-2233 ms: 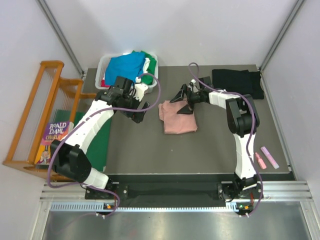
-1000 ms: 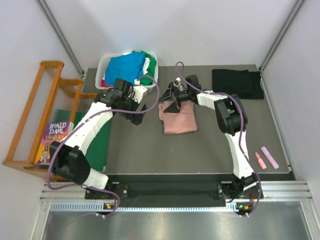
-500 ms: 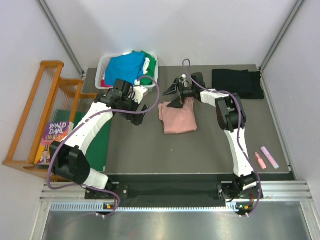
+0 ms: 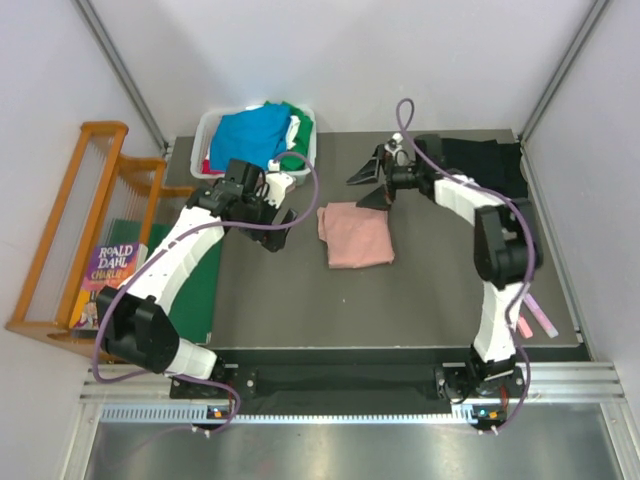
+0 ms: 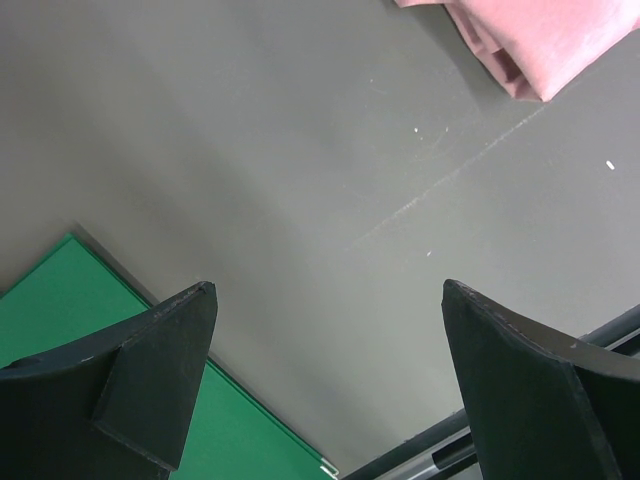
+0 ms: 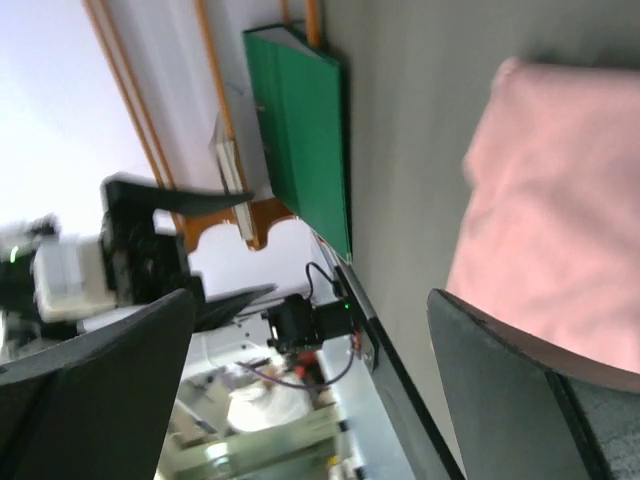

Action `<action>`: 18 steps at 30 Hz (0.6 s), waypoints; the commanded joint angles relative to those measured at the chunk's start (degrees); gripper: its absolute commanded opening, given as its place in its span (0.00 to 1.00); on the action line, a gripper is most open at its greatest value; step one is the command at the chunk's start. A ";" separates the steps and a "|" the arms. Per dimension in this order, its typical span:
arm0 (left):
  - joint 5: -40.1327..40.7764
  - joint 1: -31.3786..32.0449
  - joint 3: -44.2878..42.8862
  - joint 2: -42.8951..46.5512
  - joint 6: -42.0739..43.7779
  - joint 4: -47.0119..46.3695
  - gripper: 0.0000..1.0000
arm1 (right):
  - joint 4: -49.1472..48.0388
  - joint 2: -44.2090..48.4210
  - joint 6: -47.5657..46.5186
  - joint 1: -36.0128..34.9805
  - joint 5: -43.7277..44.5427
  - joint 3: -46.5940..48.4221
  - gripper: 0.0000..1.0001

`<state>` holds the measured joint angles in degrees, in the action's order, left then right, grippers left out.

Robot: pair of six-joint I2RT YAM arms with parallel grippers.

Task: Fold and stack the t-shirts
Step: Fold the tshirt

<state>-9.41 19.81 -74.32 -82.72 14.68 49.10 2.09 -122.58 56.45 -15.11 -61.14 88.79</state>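
Left end effector (image 4: 275, 228) wide, empty | right end effector (image 4: 368, 187) likewise | pink shirt (image 4: 355, 236) just beside right, near side; we judge right nearer.

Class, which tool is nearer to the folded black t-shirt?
Right. The right tool hangs just left of the black t-shirt in the top view; the left tool is far off, beyond the pink t-shirt.

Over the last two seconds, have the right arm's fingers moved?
Yes. The right fingers were over the pink t-shirt; now they hang open just beyond its far edge.
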 commanded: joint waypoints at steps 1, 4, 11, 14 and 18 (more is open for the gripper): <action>-0.70 -0.30 1.37 2.12 -0.61 -2.26 0.99 | -1.64 18.04 -5.21 0.17 2.61 -15.02 1.00; -0.79 -0.30 1.73 2.03 -0.62 -2.52 0.99 | -8.06 21.59 -3.27 0.00 3.05 -26.90 1.00; -0.61 -0.30 1.38 1.77 -0.53 -2.26 0.99 | -16.15 18.09 -1.86 0.08 2.70 -36.85 1.00; -0.35 -0.30 1.55 1.86 -0.53 -2.17 0.99 | -15.54 15.01 -3.00 0.17 2.87 -35.98 1.00; 0.09 -0.30 1.64 2.12 -0.26 -1.99 0.99 | -12.29 10.80 -6.34 0.52 4.89 -36.06 1.00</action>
<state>-9.52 19.81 -72.84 -82.32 14.68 48.64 -8.86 -108.86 54.15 -14.83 -58.43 51.24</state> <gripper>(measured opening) 0.986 0.996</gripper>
